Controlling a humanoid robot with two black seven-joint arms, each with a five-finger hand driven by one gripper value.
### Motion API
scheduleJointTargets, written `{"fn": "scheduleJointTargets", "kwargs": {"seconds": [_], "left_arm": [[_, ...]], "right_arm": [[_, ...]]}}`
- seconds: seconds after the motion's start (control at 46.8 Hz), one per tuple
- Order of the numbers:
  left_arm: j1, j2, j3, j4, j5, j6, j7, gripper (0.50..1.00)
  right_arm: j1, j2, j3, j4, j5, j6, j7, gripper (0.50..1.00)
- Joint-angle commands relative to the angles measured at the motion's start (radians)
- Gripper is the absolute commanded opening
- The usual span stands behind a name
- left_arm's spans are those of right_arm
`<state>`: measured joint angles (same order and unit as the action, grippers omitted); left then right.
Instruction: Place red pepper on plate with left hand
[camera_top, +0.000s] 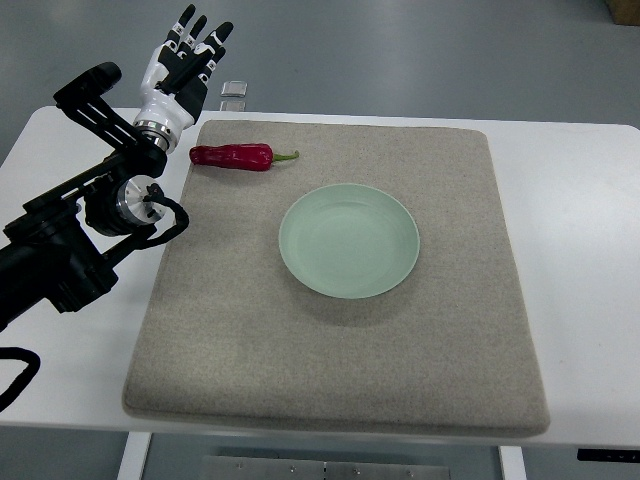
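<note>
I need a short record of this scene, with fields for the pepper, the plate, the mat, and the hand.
red pepper: lies on the mat near its far left corner, green stem towards the right
plate: pale green, empty, near the mat's middle
mat: grey felt, covers most of the white table
left hand: raised beyond the pepper, fingers spread, holds nothing
right hand: not in view
task state: pepper not yet grasped

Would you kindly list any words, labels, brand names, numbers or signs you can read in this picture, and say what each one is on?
None can be read. The red pepper, the plate, the grey mat and the white table carry no print. The left hand shows no legible marking. The small silver object at the table's far edge is too small to tell.
</note>
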<state>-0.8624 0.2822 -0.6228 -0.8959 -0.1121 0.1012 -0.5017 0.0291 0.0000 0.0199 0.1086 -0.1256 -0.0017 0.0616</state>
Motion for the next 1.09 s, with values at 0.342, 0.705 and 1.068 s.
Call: {"fn": "scheduleJointTargets", "kwargs": {"seconds": [0.342, 0.705, 1.068], "left_arm": [[0.0, 0.0, 0.0, 0.006, -0.001, 0.0, 0.0, 0.994], [-0.004, 0.0, 0.0, 0.058, -0.003, -0.049, 0.002, 0.994], [-0.006, 0.002, 0.017, 0.095, 0.005, -0.083, 0.006, 0.994]], "right_arm": [[0.0, 0.0, 0.0, 0.0, 0.0, 0.0, 0.0, 0.928], [0.0, 0.0, 0.0, 0.0, 0.0, 0.0, 0.0, 0.928], [0.0, 0.0, 0.0, 0.0, 0.001, 0.0, 0.0, 0.928]]}}
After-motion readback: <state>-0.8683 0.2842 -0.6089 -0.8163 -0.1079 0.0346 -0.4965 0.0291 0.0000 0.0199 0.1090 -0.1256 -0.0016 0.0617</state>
